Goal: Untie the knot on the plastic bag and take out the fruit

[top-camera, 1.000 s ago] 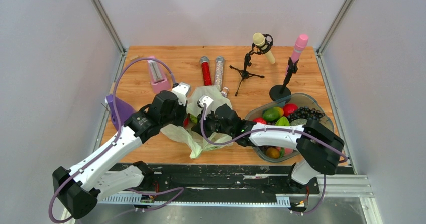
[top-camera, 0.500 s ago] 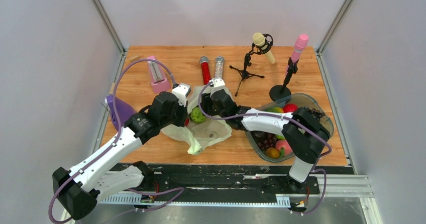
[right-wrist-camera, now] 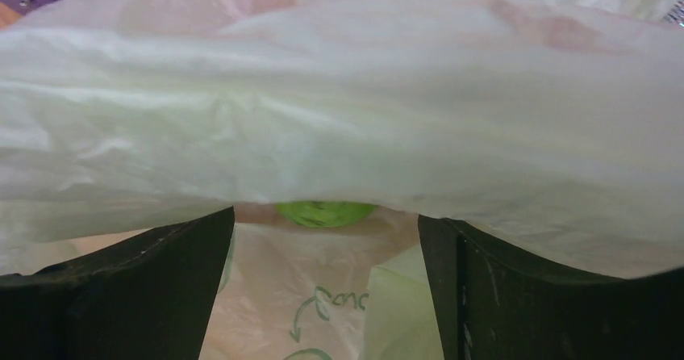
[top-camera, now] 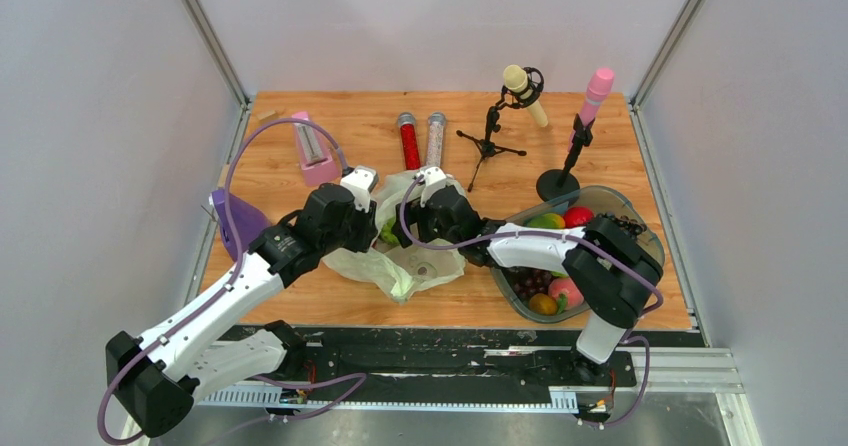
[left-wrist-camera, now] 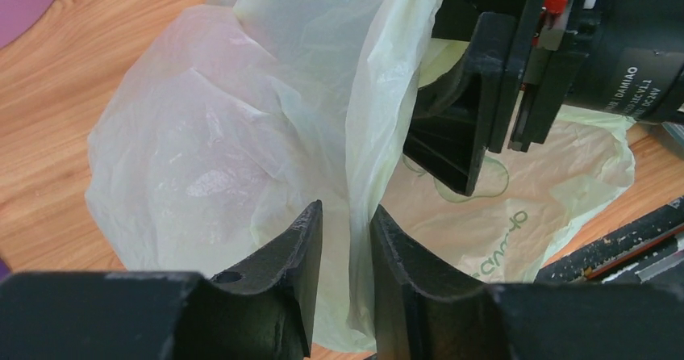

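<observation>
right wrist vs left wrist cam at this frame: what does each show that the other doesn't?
Right wrist only: a green fruit peeking out under the plastic bag, framed between the open fingers of the right gripper.
Left wrist only: the left gripper partly open around a fold of the bag, the right gripper seen from outside, and bare wooden table. No fruit shows there.
Both: the pale bag and its green print.
</observation>
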You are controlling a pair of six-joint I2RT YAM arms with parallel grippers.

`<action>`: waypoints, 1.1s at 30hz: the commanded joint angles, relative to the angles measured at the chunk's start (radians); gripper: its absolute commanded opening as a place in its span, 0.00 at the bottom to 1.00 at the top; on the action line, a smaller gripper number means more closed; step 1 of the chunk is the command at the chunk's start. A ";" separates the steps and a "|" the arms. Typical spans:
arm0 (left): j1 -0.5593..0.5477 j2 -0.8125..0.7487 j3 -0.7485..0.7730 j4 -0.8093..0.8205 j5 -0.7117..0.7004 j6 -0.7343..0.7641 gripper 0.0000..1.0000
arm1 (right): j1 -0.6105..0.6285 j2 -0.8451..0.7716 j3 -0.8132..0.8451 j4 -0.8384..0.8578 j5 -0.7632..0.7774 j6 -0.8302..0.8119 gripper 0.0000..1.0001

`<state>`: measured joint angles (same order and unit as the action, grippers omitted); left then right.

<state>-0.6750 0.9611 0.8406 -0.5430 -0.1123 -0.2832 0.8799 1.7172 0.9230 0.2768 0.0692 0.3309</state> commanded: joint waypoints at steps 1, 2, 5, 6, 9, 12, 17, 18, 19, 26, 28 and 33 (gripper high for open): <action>-0.005 -0.003 -0.008 0.014 -0.021 -0.028 0.36 | -0.006 0.029 0.053 0.093 -0.112 0.004 0.87; -0.005 -0.003 -0.009 0.016 -0.018 -0.032 0.36 | -0.007 0.042 0.062 0.100 -0.114 0.011 0.88; -0.005 -0.003 -0.013 0.019 -0.015 -0.042 0.37 | -0.007 0.084 0.091 0.115 -0.108 0.029 0.91; -0.005 -0.002 -0.014 0.022 -0.015 -0.043 0.37 | -0.006 0.103 0.101 0.117 -0.102 0.034 0.92; -0.005 0.005 -0.015 0.025 -0.014 -0.050 0.38 | -0.008 0.147 0.132 0.124 -0.083 0.044 0.95; -0.005 0.016 -0.014 0.029 -0.013 -0.053 0.40 | -0.007 0.189 0.158 0.128 -0.070 0.051 0.97; -0.005 0.017 -0.011 0.031 -0.017 -0.052 0.44 | -0.009 0.251 0.207 0.094 0.013 0.054 0.99; -0.005 0.016 -0.012 0.031 -0.019 -0.052 0.45 | -0.009 0.264 0.218 0.084 0.016 0.052 0.99; -0.005 0.016 -0.012 0.031 -0.020 -0.051 0.46 | -0.009 0.277 0.231 0.074 0.015 0.049 0.99; -0.005 0.011 -0.018 0.031 -0.030 -0.052 0.47 | -0.009 0.290 0.232 0.066 0.005 0.031 0.82; -0.005 0.009 -0.018 0.030 -0.034 -0.052 0.47 | -0.008 0.269 0.208 0.076 -0.002 0.027 0.74; -0.005 0.004 -0.020 0.027 -0.046 -0.053 0.46 | -0.008 0.176 0.129 0.085 -0.032 0.020 0.57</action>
<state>-0.6746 0.9794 0.8246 -0.5407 -0.1375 -0.3279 0.8734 1.9903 1.1061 0.3428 0.0582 0.3614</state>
